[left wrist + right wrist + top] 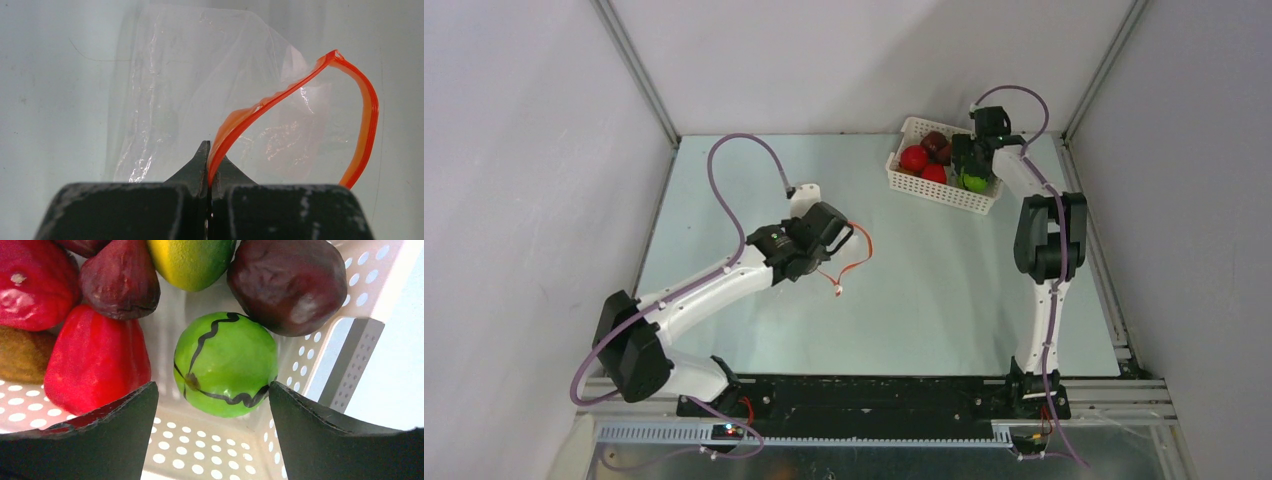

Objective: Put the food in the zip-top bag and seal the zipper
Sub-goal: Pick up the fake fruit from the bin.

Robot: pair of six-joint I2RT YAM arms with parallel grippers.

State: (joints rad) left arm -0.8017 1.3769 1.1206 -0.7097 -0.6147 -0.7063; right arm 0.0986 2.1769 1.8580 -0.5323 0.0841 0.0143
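Pinching the zipper (280, 95) in the left gripper (209, 152), well apart from the basket (941, 191); poising the right gripper (213, 407), spread wide, over its green fruit (225, 365); having bagged nothing yet.

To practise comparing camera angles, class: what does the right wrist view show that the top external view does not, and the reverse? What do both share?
Only the right wrist view: the black wavy line on the bright green fruit, and the right gripper open on either side of it.
Only the top view: the left gripper at the orange-red zipper, apart from the basket.
Both: the white perforated basket holding the green fruit, a red fruit and a maroon fruit.
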